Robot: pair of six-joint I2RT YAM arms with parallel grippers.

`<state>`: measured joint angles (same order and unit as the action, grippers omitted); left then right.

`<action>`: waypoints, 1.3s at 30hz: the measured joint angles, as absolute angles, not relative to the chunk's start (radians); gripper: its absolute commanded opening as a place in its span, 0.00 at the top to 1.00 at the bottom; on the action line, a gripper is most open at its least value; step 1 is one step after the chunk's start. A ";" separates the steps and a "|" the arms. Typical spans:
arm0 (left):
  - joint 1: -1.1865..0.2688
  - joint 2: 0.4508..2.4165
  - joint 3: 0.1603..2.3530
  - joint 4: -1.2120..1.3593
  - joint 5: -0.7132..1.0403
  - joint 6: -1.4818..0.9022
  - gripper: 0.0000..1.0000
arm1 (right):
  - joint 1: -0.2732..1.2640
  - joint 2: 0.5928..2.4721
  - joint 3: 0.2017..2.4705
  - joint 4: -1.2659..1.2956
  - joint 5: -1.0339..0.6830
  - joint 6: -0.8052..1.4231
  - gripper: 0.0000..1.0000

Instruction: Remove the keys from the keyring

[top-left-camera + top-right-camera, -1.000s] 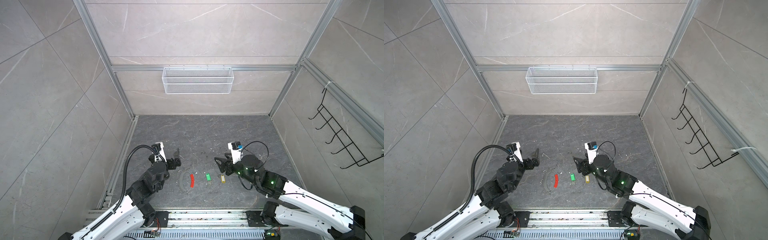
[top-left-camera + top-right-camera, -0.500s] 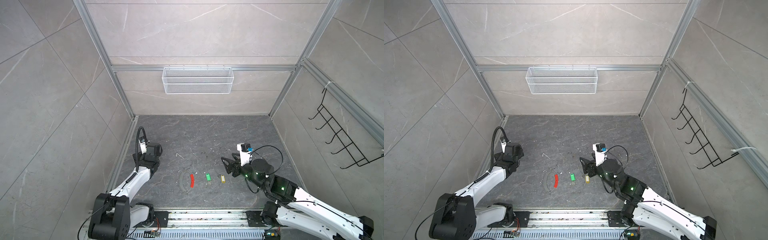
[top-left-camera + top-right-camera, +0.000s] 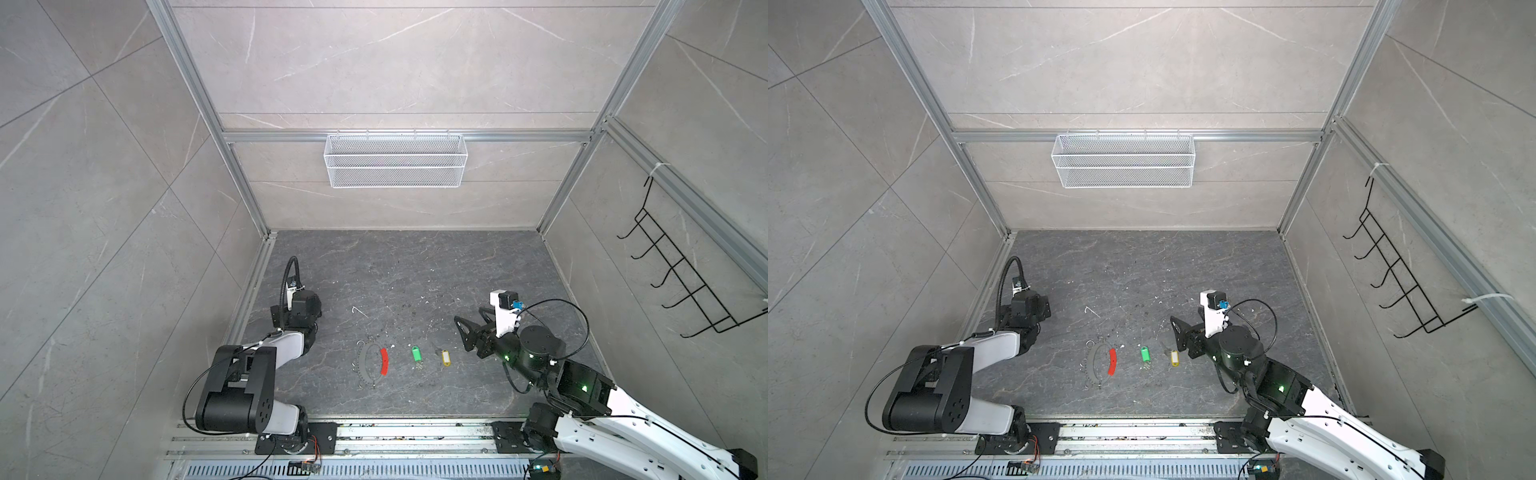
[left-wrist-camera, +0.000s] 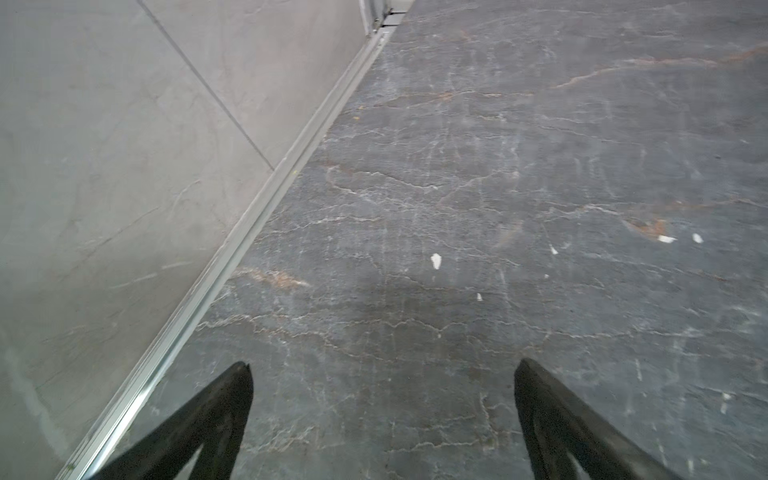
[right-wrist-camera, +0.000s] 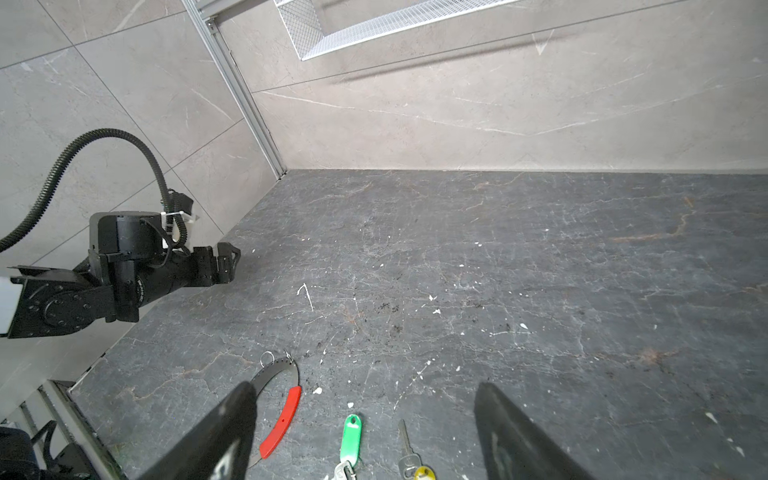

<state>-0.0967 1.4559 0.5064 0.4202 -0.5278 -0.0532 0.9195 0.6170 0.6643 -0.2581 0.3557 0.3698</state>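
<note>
The keyring (image 3: 365, 362) (image 3: 1094, 362) lies flat on the dark floor, a thin grey hoop with a red sleeve (image 3: 384, 360) (image 5: 282, 419). To its right, apart from it, lie the two keys: one with a green tag (image 3: 415, 354) (image 3: 1145, 354) (image 5: 351, 434), one with a yellow tag (image 3: 446, 358) (image 3: 1174, 358) (image 5: 424, 473). My right gripper (image 3: 469, 316) (image 5: 363, 386) hovers just right of the yellow-tag key, open and holding nothing. My left gripper (image 4: 384, 368) (image 5: 228, 259) is open and holding nothing over bare floor by the left wall, far from the keyring.
A white wire basket (image 3: 395, 166) hangs on the back wall. A black wire hook rack (image 3: 681, 282) is on the right wall. An aluminium rail (image 4: 249, 232) runs along the left wall's foot. A small loose ring (image 5: 267, 356) and white scraps lie near the hoop.
The left arm has pulled away from the keyring and folded back against the left wall. The right gripper has drawn back to the right and its jaws have spread wider.
</note>
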 measured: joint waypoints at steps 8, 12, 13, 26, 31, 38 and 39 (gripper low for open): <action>-0.075 1.505 0.566 0.424 -0.359 0.025 0.08 | 0.920 0.662 0.659 -0.257 0.345 0.362 0.13; -0.039 1.504 0.471 0.550 -0.365 -0.001 0.05 | 0.920 0.695 0.659 -0.253 0.337 0.361 0.10; -0.033 1.504 0.456 0.556 -0.366 -0.007 0.04 | 0.920 0.696 0.659 -0.248 0.337 0.361 0.09; -0.028 1.510 0.362 0.783 -0.352 -0.023 0.00 | 0.920 0.646 0.643 -0.186 0.341 0.347 0.06; -0.028 1.517 0.317 0.817 -0.332 -0.023 0.00 | 0.920 0.619 0.626 -0.187 0.362 0.348 0.01; -0.027 1.516 0.319 0.841 -0.329 -0.023 0.00 | 0.920 0.664 0.623 -0.184 0.506 0.373 0.01; -0.027 1.516 0.319 0.842 -0.328 -0.023 0.00 | 0.920 0.677 0.623 -0.183 0.533 0.374 0.00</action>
<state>-0.0269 1.5162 0.3195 0.8417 -0.3283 -0.0231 0.9199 0.6769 0.6231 -0.1829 0.5331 0.3737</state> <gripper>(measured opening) 0.998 0.990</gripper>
